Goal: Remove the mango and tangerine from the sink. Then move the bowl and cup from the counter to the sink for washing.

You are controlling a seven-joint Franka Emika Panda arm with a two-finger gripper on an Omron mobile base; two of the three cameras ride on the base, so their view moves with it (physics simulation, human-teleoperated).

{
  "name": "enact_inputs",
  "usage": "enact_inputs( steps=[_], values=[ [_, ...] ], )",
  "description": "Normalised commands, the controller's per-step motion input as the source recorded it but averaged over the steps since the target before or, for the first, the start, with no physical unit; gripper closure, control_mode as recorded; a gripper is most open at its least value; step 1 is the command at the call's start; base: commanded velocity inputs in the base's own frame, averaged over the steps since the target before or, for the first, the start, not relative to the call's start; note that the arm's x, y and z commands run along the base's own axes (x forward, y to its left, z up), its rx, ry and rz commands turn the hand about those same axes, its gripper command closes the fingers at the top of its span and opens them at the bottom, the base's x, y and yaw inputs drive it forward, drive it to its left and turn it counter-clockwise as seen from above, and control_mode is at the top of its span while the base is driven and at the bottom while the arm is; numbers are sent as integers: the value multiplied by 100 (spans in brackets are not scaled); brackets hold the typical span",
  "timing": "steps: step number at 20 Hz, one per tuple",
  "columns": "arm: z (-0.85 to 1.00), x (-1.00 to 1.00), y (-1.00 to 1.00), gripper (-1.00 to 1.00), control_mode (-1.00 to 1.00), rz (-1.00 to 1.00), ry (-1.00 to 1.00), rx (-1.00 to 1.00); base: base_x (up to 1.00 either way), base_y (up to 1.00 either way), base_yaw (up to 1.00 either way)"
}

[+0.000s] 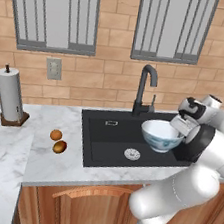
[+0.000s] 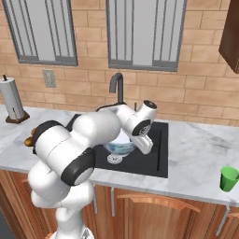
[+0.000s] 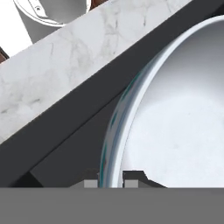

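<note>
My gripper [image 3: 109, 180] is shut on the rim of the pale bluish-white bowl [image 3: 175, 127], one fingertip inside and one outside. The bowl [image 1: 160, 135] hangs over the right half of the black sink [image 1: 106, 133], slightly tilted, above the basin floor. In the right base view my arm hides much of the bowl [image 2: 122, 147]. The round orange tangerine [image 1: 55, 135] and the darker oval mango [image 1: 59, 147] lie side by side on the counter [image 1: 50, 168], left of the sink. A green cup [image 2: 228, 178] stands on the counter far to the right.
The black gooseneck tap [image 1: 145, 88] rises behind the sink, close to the bowl. A silver drain [image 1: 132, 154] sits on the basin floor. A paper towel roll [image 1: 10, 94] stands at the counter's back left. A brick wall with windows runs behind.
</note>
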Motion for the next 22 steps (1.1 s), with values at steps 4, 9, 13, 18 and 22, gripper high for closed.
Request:
enact_inputs(
  steps=[4, 9, 13, 18, 22],
  values=[
    [-10, 8, 27, 100, -100, 10, 0, 1, 0, 0, 0],
    [-11, 9, 24, 100, -100, 9, 0, 0, 0, 0, 0],
    [-11, 11, 22, 100, -100, 5, 3, 0, 0, 0, 0],
    [-11, 9, 25, 100, -100, 0, 2, 1, 0, 0, 0],
    [-10, 8, 28, 100, -100, 0, 0, 2, 0, 0, 0]
  ],
)
